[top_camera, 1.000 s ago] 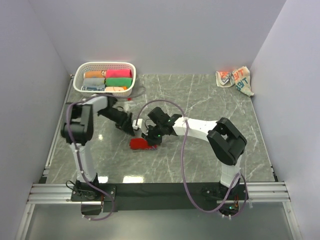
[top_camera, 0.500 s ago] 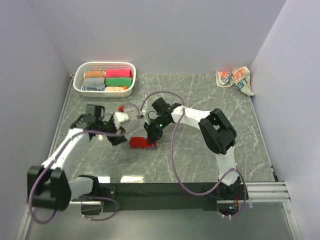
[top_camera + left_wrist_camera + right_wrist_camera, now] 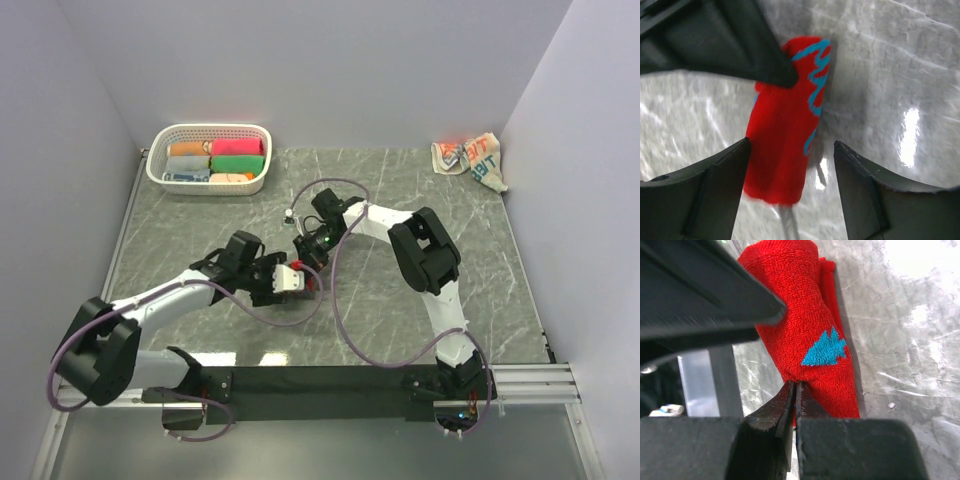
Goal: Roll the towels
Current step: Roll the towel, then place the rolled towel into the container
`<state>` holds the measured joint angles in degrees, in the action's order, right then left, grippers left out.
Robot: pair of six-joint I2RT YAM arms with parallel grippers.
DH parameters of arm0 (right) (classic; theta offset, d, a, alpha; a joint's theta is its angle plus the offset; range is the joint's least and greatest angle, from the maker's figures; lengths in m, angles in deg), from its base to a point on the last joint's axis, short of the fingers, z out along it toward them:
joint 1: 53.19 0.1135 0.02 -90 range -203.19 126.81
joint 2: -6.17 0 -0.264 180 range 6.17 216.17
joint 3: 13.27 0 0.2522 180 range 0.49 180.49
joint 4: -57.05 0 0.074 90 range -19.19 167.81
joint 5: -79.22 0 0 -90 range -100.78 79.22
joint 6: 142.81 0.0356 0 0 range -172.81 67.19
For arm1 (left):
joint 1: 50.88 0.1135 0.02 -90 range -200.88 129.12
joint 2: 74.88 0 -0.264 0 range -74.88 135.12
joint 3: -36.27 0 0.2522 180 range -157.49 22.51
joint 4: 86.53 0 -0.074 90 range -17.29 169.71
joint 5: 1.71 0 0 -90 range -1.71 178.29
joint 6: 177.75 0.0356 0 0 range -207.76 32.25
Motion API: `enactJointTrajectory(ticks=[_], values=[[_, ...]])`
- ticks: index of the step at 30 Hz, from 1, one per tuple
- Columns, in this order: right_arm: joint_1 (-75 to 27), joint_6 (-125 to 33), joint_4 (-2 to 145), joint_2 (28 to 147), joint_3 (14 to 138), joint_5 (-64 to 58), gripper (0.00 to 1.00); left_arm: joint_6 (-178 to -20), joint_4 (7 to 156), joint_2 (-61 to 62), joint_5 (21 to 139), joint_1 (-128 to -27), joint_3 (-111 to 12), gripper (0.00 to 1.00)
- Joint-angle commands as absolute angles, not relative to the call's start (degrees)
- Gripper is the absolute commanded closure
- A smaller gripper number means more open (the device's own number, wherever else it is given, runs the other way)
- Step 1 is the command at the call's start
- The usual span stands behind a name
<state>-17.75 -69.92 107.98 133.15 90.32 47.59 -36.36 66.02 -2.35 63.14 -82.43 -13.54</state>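
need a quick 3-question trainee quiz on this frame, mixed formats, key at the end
1. True or false: the left tool is shut.
2. Where is the cream towel? A) held in the left tool B) crumpled at the far right corner of the table C) rolled at the table's centre
3. Fill in: the right tool is ___ (open or shut).
Key: 1 false, its jaws stand open either side of the rolled red towel. 2 B. 3 shut.
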Motion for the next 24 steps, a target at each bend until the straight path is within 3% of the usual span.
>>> enactJointTrajectory(ticks=[1,12,15,21,24], values=[[-19.4,-70.5,108.9,137.0,91.7,41.9,1.0,-33.1,71.4,0.6,66.6,-85.3,-15.5,0.29],[-20.2,-70.8,109.8,139.3,94.4,41.0,1.0,-31.2,73.0,12.4,71.2,-88.6,-19.8,0.34],[-20.6,-70.7,109.4,139.6,94.6,40.7,1.0,-31.2,71.3,15.6,71.7,-88.6,-21.3,0.4],[-21.3,-70.0,109.4,139.7,95.6,39.8,1.0,-31.2,67.1,19.9,70.4,-88.5,-25.1,0.63],[-22.4,-68.6,109.5,138.3,95.7,39.0,0.89,-31.7,62.0,21.0,69.6,-88.2,-26.4,0.74]])
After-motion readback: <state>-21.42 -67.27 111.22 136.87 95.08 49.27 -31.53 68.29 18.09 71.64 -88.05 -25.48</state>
